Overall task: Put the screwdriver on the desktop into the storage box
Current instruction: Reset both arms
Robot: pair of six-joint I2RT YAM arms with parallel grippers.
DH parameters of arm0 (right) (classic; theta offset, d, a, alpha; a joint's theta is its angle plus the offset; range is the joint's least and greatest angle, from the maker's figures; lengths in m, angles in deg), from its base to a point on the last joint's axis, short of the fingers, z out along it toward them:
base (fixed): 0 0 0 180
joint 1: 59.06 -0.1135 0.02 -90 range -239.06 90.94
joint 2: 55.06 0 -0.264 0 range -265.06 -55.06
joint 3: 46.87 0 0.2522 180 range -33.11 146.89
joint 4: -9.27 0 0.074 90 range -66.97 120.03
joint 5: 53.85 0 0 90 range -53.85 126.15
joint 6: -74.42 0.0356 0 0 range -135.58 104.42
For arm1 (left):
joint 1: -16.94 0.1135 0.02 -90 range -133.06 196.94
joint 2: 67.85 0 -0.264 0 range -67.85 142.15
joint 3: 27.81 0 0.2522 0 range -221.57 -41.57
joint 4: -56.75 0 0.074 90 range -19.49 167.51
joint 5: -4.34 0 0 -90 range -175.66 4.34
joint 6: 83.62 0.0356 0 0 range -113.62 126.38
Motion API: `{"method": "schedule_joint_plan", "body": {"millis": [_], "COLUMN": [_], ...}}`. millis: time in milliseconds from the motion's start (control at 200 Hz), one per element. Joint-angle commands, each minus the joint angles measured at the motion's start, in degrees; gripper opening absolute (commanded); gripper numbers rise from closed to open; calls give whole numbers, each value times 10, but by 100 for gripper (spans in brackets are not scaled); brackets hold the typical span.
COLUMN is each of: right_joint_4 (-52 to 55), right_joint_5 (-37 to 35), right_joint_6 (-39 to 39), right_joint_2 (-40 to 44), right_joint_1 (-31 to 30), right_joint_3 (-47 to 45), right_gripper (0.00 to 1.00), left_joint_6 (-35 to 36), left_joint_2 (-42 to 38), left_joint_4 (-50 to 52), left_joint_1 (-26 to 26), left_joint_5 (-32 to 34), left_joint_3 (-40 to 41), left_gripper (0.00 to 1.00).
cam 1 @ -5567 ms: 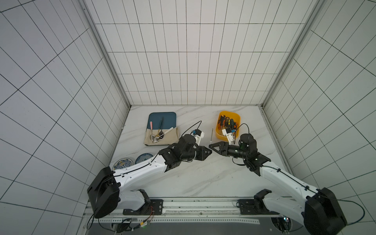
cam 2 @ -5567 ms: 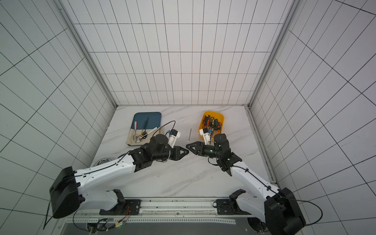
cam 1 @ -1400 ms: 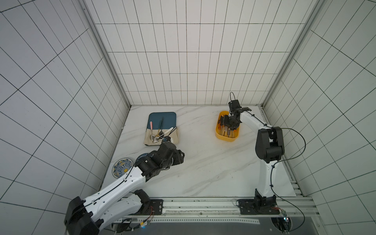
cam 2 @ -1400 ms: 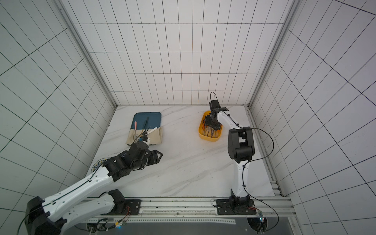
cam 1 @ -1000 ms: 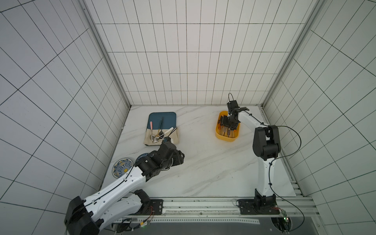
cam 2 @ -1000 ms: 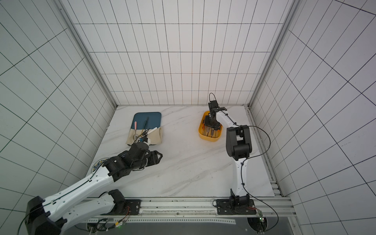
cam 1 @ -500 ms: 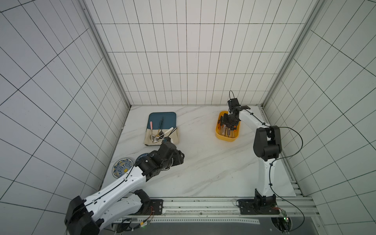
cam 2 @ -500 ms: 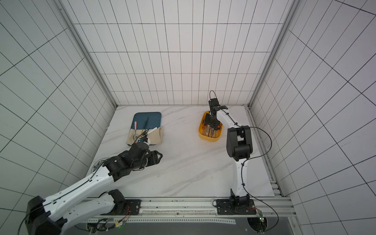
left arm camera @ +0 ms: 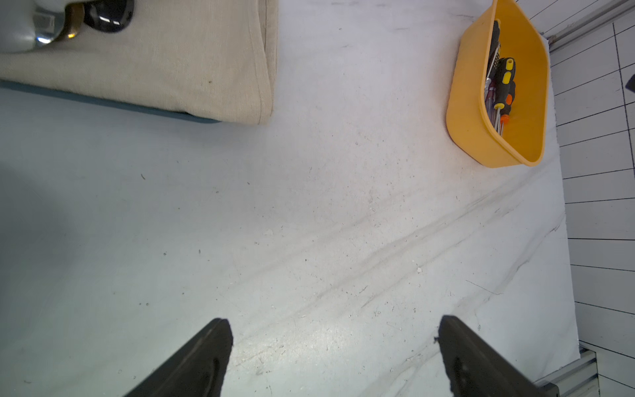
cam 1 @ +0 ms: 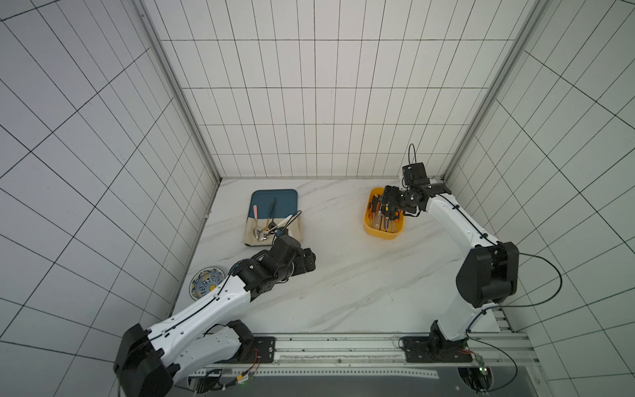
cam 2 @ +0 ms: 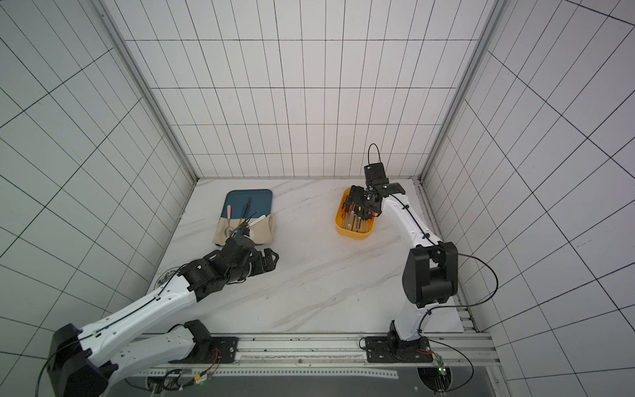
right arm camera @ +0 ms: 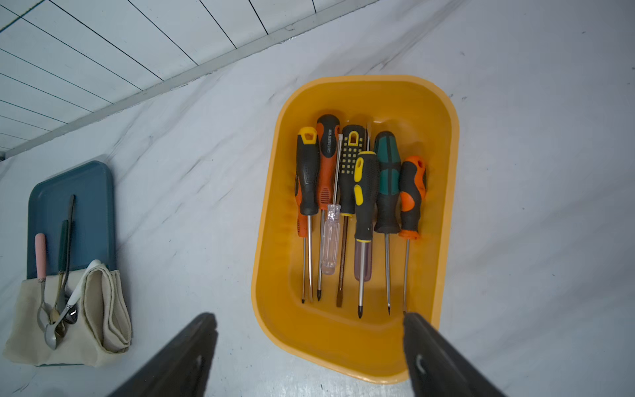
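A: Where do the colour-handled steel screwdrivers (right arm camera: 366, 192) lie?
B: Inside the yellow-orange plastic storage box (right arm camera: 443, 206), near the back right corner of the white marble-look desktop (cam 1: 343, 275). Which one is the task's cannot be told.
A: Which way do they point?
B: Lengthwise with the box, handles toward the desk's back edge, tips toward its front; the clear-handled one (right arm camera: 330, 240) is reversed.
A: And the grippers?
B: The right gripper (right arm camera: 307, 319) hangs over the box's front end, fingers spread, empty. The left gripper (left arm camera: 335, 324), likewise spread, hovers over bare desktop near the beige folded cloth (cam 1: 297, 235) that covers the front of the flat dark teal tray (cam 1: 285, 201) and carries spoons (right arm camera: 51, 335). A blue-and-yellow patterned plate (cam 1: 206, 283) lies by the left edge.
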Motion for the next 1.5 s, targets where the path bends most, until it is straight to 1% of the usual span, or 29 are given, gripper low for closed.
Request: {"method": "schedule_joint_plan", "body": {"millis": [0, 210, 420, 545, 580, 669, 829, 914, 994, 1104, 1259, 1339, 1494], "right_joint_4": [-12, -34, -57, -77, -95, -147, -255, -302, -335, -365, -395, -419, -518], "right_joint_5": [-27, -73, -120, -153, -166, -210, -265, -291, -300, -304, -342, -358, -374], "right_joint_6": [-1, -7, -15, -20, -30, -56, -99, -120, -133, -151, -170, -182, -206], "right_joint_2": [38, 112, 165, 187, 198, 234, 295, 316, 325, 323, 304, 289, 242], "right_joint_1": [-2, 4, 22, 37, 38, 40, 48, 53, 56, 59, 60, 59, 63], "right_joint_3": [-48, -124, -177, -206, -220, -262, -345, -386, -413, -438, -461, -479, -530], "right_gripper": [99, 99, 99, 99, 99, 99, 99, 99, 99, 99, 99, 99, 99], "left_joint_6": [34, 59, 79, 97, 105, 133, 198, 240, 274, 288, 343, 372, 383], "left_joint_2": [25, 60, 75, 92, 99, 112, 137, 140, 134, 127, 132, 141, 159], "left_joint_4": [5, 2, -31, -71, -78, -114, -162, -203, -260, -305, -364, -416, -530], "left_joint_1": [15, 48, 64, 93, 102, 122, 187, 210, 233, 266, 286, 294, 329], "left_joint_5": [40, 72, 169, 204, 213, 258, 271, 306, 317, 311, 297, 309, 271], "left_joint_3": [-46, -97, -110, -111, -116, -114, -107, -83, -44, 1, 40, 64, 118], "left_gripper": [98, 98, 98, 98, 98, 98, 98, 98, 98, 98, 98, 98, 98]}}
